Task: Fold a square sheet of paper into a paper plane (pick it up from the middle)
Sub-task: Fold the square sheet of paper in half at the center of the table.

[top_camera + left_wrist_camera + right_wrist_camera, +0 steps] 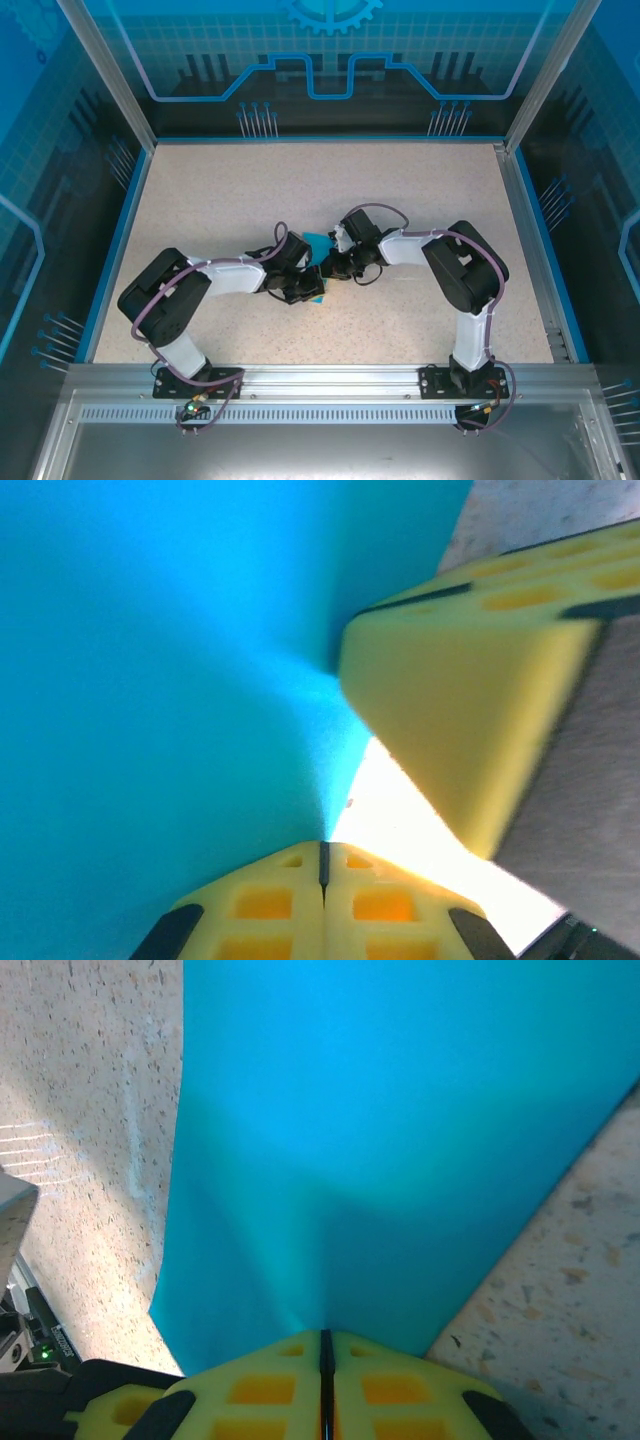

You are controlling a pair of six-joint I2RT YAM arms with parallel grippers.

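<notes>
A speckled beige tabletop (200, 200) sits inside blue translucent walls (450, 40) (printed with circuit-like lines) on aluminium framing (320, 378).

paper sheet (320, 243) mostly covered overhead

You have a speckled beige tabletop (250, 190) under everything, edged left, right and far by a thin blue rim (118, 240). From its far corners rise a silver left post (105, 75) and right post (555, 75). Between them stands a far panel (330, 60) with blue line art and half a gear at its top. Along your near edge runs a silver rail (330, 378), then a slotted strip (330, 412), then a plain metal sheet (320, 455).
</notes>
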